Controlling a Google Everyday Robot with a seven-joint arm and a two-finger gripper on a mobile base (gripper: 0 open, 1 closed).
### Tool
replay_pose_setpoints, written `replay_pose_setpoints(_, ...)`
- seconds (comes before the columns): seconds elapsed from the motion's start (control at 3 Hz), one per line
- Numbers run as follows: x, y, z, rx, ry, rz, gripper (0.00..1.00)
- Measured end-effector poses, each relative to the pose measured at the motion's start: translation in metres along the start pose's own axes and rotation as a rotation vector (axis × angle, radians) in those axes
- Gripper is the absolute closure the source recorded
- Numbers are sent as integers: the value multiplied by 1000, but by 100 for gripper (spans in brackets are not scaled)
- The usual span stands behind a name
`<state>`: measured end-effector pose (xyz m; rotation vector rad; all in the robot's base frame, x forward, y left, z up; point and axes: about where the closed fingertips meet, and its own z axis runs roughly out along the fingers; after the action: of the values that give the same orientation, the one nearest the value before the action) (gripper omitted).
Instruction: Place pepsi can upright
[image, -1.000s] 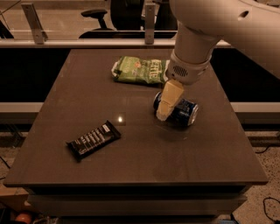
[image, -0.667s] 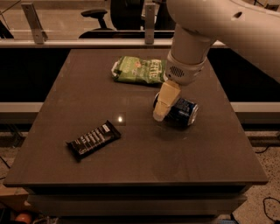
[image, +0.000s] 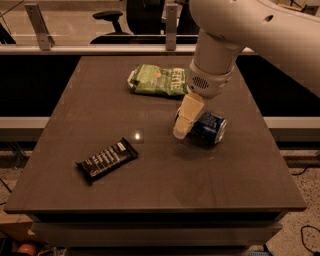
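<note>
Cream gripper (image: 182, 129), right of centre, meets the lying dark-blue metal pepsi can (image: 210, 128); it is open, not holding it. Recommend grasping squarely before tipping upright.

A dark brown table (image: 150, 200) held a green snack bag (image: 159, 80) lying flat near its far edge and a black wrapped bar (image: 106, 160) lying diagonally at front left, well apart. The gripper (image: 182, 131) hung low over the table just in front of the bag. A dark office chair (image: 111, 17) stood beyond a pale rail (image: 75, 49) behind.
</note>
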<state>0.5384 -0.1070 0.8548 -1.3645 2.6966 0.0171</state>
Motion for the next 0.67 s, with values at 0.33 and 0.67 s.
replay_pose_setpoints(0.33, 0, 3, 7, -2, 12, 21, 0)
replay_pose_setpoints(0.67, 1, 7, 13, -2, 36, 37, 0)
